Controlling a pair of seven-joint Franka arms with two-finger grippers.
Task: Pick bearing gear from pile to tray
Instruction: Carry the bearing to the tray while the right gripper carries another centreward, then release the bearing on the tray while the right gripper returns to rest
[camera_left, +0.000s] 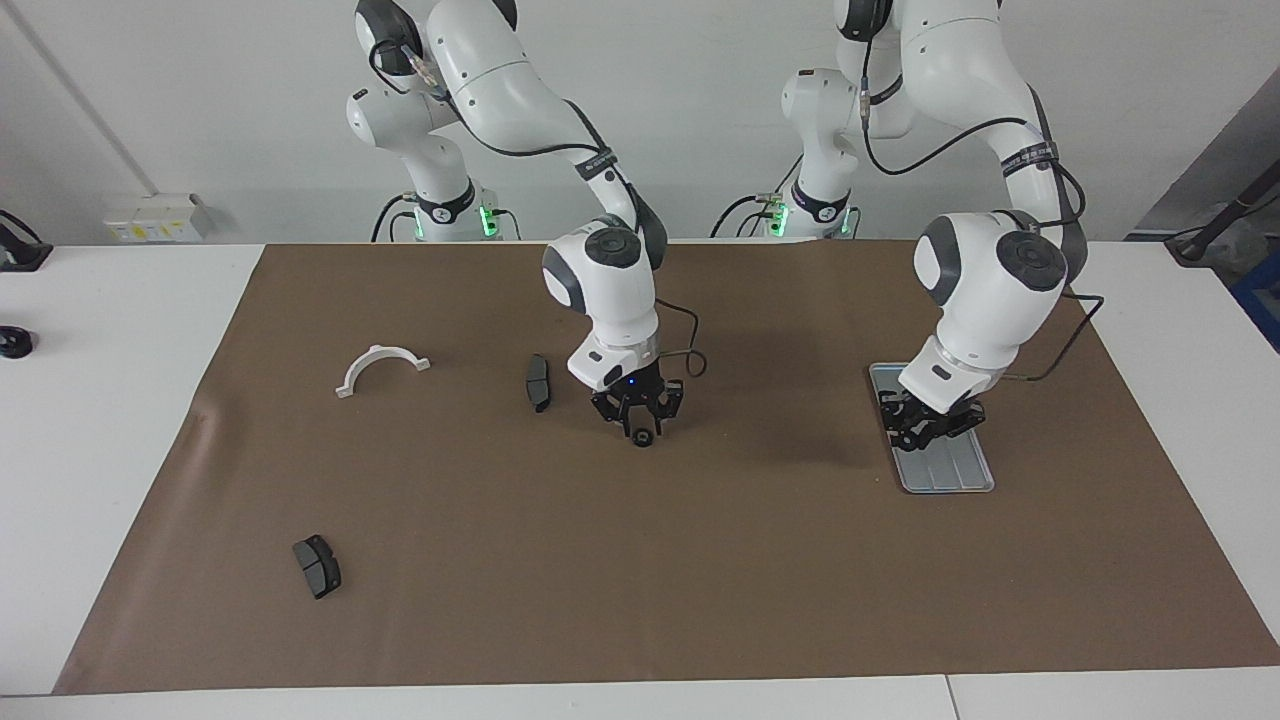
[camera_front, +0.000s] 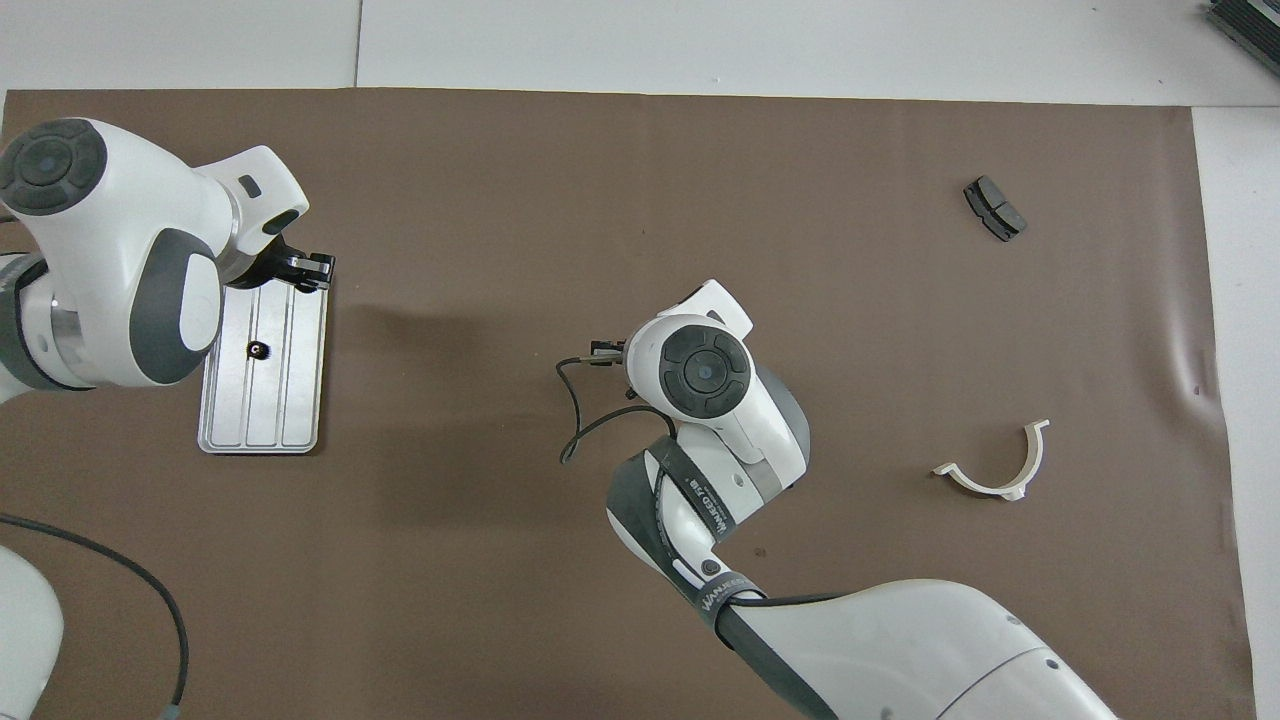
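A small black ring (camera_left: 641, 436) lies on the brown mat at mid-table, right at the fingertips of my right gripper (camera_left: 640, 428), which is down low and opening around it. In the overhead view the right arm hides that gripper and the ring. The silver ridged tray (camera_left: 960, 478) lies toward the left arm's end and also shows in the overhead view (camera_front: 300, 420). Another small black ring (camera_front: 258, 349) lies in it. My left gripper (camera_left: 925, 428) hangs over the tray with its fingers closed on something; it also shows in the overhead view (camera_front: 305, 266).
A dark brake-pad piece (camera_left: 538, 382) lies beside the right gripper, toward the right arm's end. A second pad (camera_left: 317, 566) (camera_front: 994, 208) lies farther from the robots. A white half-ring bracket (camera_left: 381, 368) (camera_front: 1000, 470) lies near the mat's edge at that end.
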